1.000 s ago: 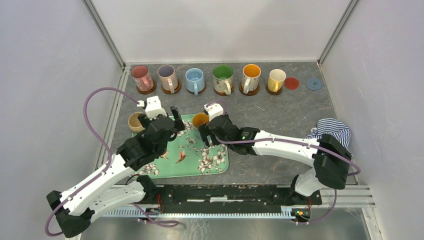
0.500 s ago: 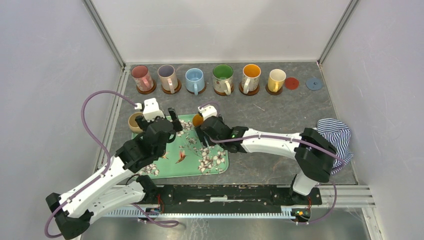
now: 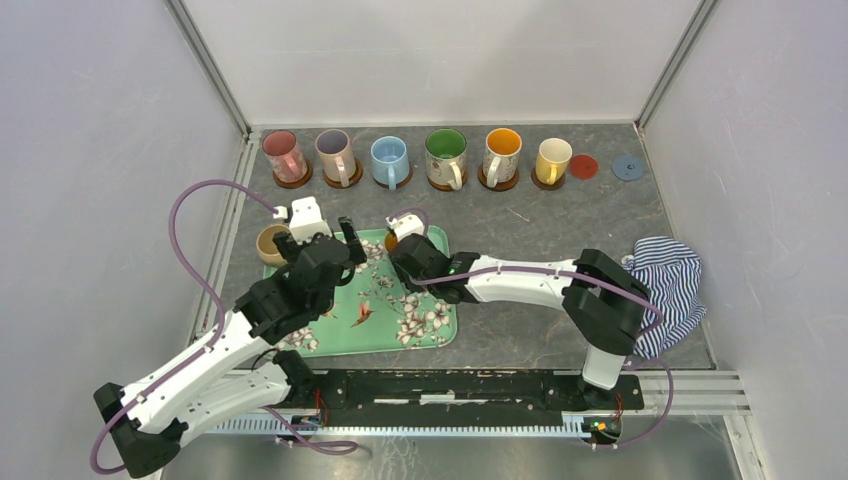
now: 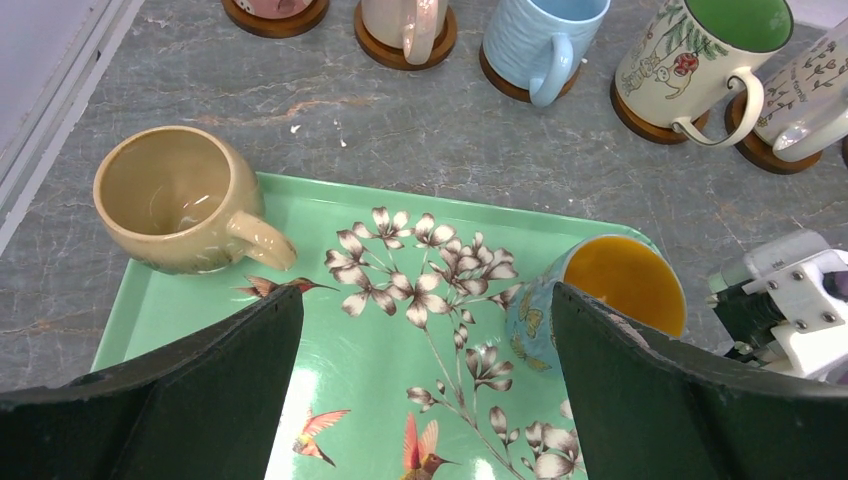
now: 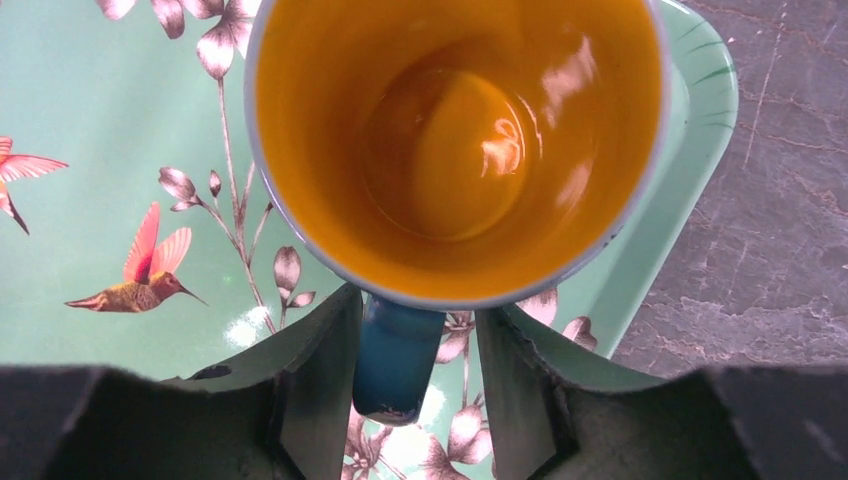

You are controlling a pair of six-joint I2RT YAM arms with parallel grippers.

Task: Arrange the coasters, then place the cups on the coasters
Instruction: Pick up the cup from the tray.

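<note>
Six cups stand on wooden coasters along the back, from the pink one [image 3: 281, 147] to the yellow one [image 3: 553, 155]. A red coaster [image 3: 583, 166] and a blue-grey coaster [image 3: 627, 166] lie bare to their right. On the green floral tray [image 3: 400, 322] stands a blue cup with an orange inside [image 5: 450, 140]. My right gripper [image 5: 418, 320] straddles its blue handle [image 5: 395, 360]; the left finger touches it and a gap shows at the right finger. A tan cup [image 4: 170, 195] sits at the tray's far left corner. My left gripper [image 4: 425, 300] hovers open over the tray, holding nothing.
A striped blue and white cloth [image 3: 665, 270] lies bunched at the right edge of the table. Walls and metal rails close the table on three sides. Purple cables loop from both wrists.
My right gripper has come down at the blue cup and its jaws have narrowed around the handle. The left gripper has barely moved.
</note>
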